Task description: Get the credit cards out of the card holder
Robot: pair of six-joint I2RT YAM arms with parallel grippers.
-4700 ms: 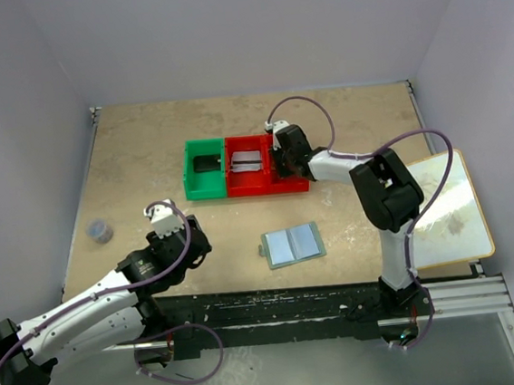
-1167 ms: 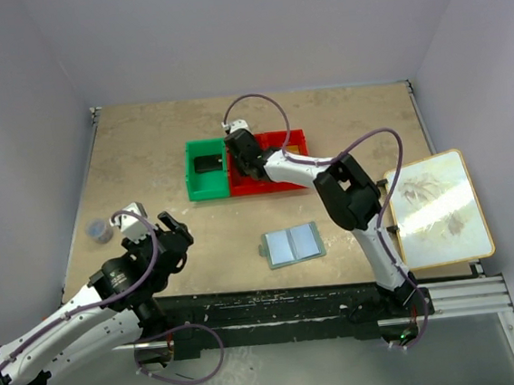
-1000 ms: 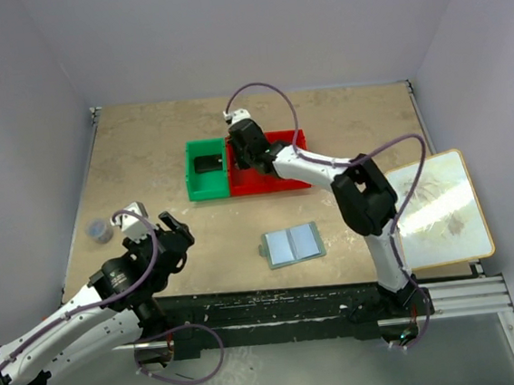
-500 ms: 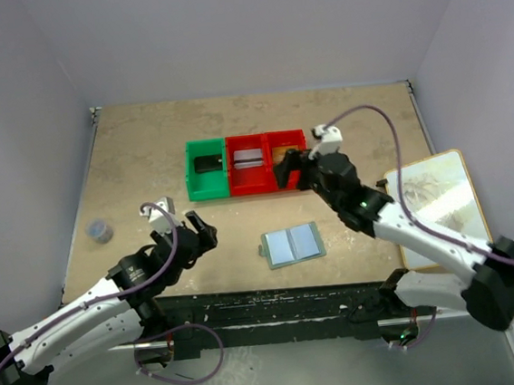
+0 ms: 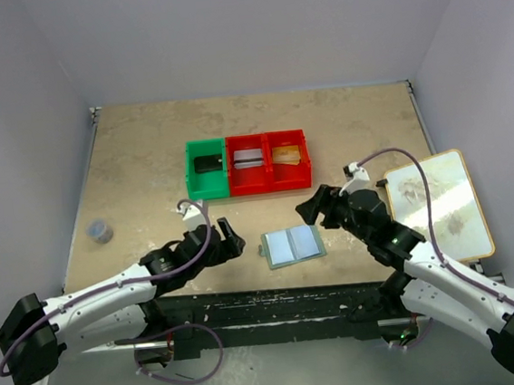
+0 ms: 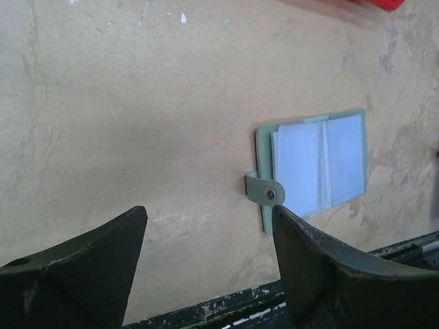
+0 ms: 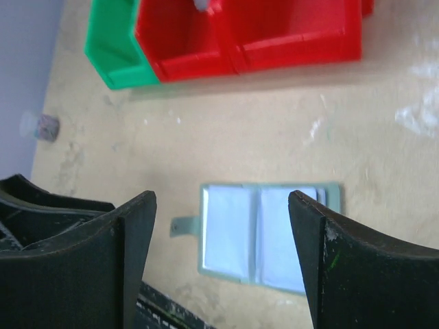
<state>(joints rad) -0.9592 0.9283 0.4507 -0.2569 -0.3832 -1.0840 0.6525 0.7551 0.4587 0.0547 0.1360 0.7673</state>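
The light blue card holder (image 5: pixel 292 245) lies open and flat on the table near the front edge, its snap tab (image 6: pixel 266 192) pointing left. Both panels look pale blue, and no credit card sticks out of them. My left gripper (image 5: pixel 229 236) is open just left of the card holder (image 6: pixel 312 168), with nothing between its fingers. My right gripper (image 5: pixel 311 207) hovers open above the holder's right end, and the card holder (image 7: pixel 264 236) shows between its fingers. Flat cards lie in the bins: a dark one (image 5: pixel 205 164), a grey one (image 5: pixel 247 160) and an orange one (image 5: pixel 288 154).
A green bin (image 5: pixel 192 182) and two red bins (image 5: pixel 270 182) stand in a row behind the holder. A small grey cup (image 5: pixel 99 230) sits at the left edge. A tan-framed glossy board (image 5: pixel 441 207) overhangs the table's right side.
My right arm has drawn back from the red bins to above the holder, and its gripper has opened. An orange card now shows in the right red bin. My left gripper has moved right, up to the holder.
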